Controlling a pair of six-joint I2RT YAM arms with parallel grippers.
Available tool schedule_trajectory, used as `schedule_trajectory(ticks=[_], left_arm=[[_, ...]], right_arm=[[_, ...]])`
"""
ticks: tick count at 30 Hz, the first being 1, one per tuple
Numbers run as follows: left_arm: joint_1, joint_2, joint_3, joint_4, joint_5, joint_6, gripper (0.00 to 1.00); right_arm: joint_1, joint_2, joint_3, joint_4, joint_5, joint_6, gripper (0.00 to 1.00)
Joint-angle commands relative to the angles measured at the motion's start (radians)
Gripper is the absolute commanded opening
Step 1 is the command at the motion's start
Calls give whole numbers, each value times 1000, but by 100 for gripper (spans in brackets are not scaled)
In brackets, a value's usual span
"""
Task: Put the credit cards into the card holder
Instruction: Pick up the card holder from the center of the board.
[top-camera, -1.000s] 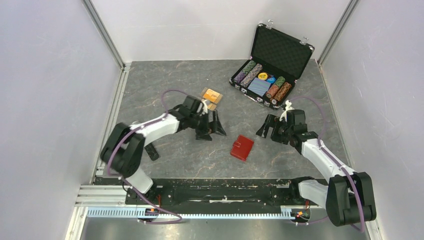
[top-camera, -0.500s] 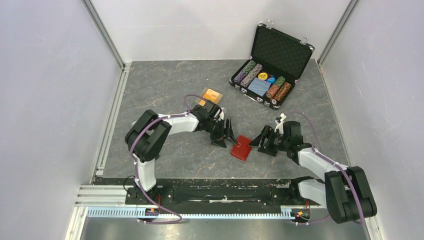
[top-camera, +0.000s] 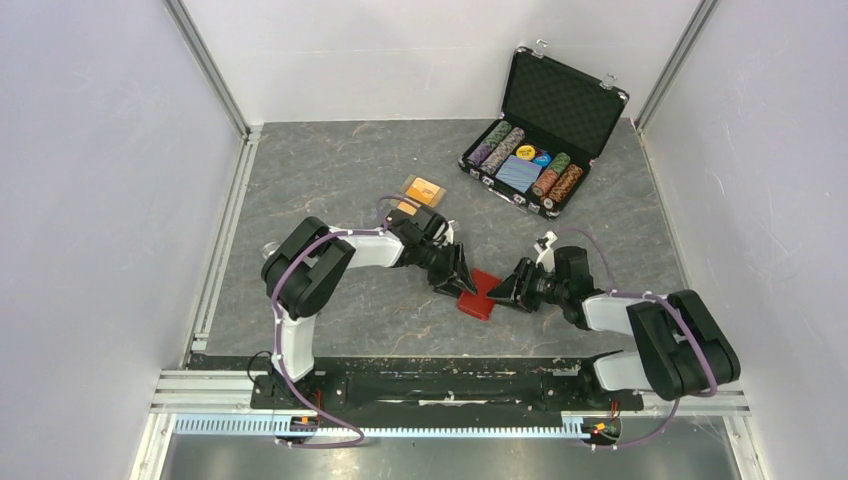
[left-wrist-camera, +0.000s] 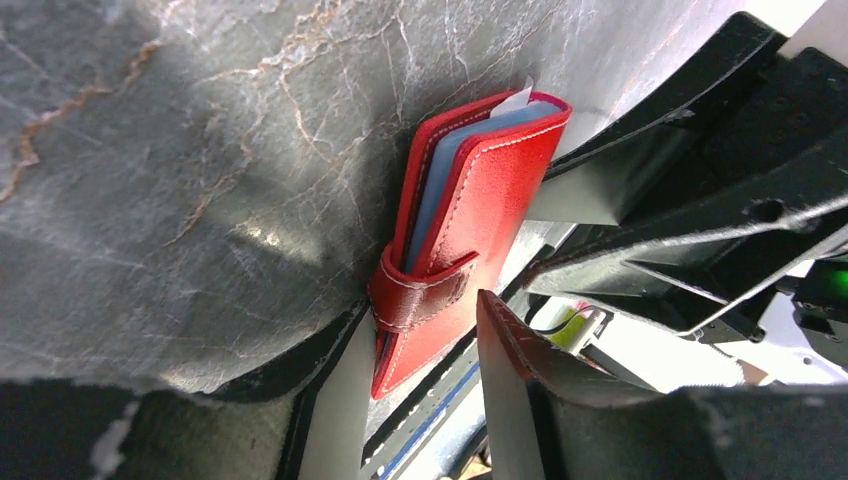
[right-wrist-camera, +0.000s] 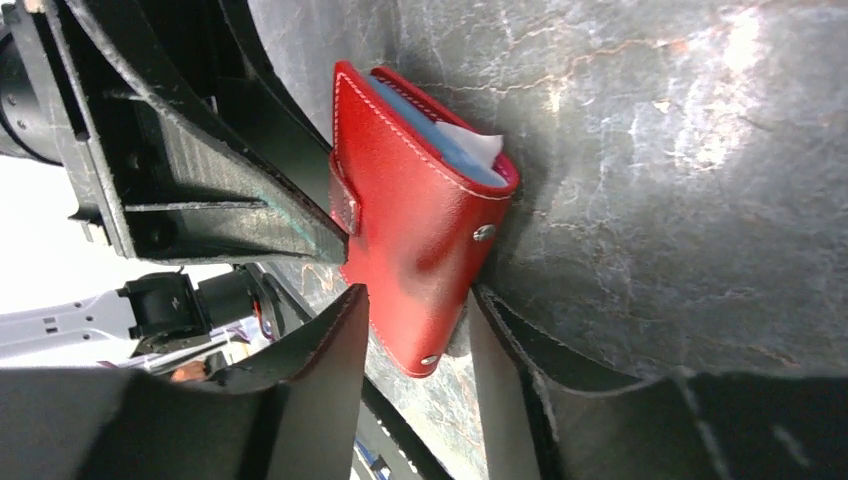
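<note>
The red card holder (top-camera: 480, 303) lies closed on the grey floor between my two grippers. The credit cards (top-camera: 424, 190), orange-faced, lie in a small pile further back, apart from both arms. My left gripper (top-camera: 460, 283) straddles the holder's tab end (left-wrist-camera: 425, 300); a gap shows between its right finger (left-wrist-camera: 510, 390) and the leather. My right gripper (top-camera: 505, 290) straddles the opposite corner (right-wrist-camera: 420, 290). Its right finger (right-wrist-camera: 500, 380) touches the holder's edge and its left finger stands clear. The pale blue lining (right-wrist-camera: 450, 145) shows at the holder's open edge.
An open black case (top-camera: 545, 130) with poker chips and a blue patterned deck stands at the back right. Grey walls enclose the floor on three sides. The two grippers' fingers are close to each other across the holder.
Both arms have moved inward to the card holder, the left from the upper left, the right from the right. Both pairs of jaws have narrowed around it.
</note>
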Motion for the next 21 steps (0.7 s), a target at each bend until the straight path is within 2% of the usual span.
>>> schedule_trajectory(ticks=[1,4,5,6,10,15,18,21], left_arm=[[-12,30,-25,41,-11,-44,48],[-13,5,-33,45,-30,-45,50],[-13,-9,-34,38,-44,-38,53],[-13,-32,-28,10,-69,-25,57],[-12,-172,18,-169,-252,58,73],[10,-355,40,-297,-434,86,83],[51,-467,-19,-241,-430,43,85],[112,-573,-140,-60,-334,-29,89]], right_arm=[[19,52,-11,163,-28,52,35],[19,53,5,155,-34,43,9],[19,49,20,129,-32,27,2],[19,37,40,80,-24,-2,0],[18,-42,135,-107,25,-109,0],[19,-125,258,-191,51,-140,0],[19,-139,334,-225,37,-150,0],[19,-143,400,-235,18,-133,0]])
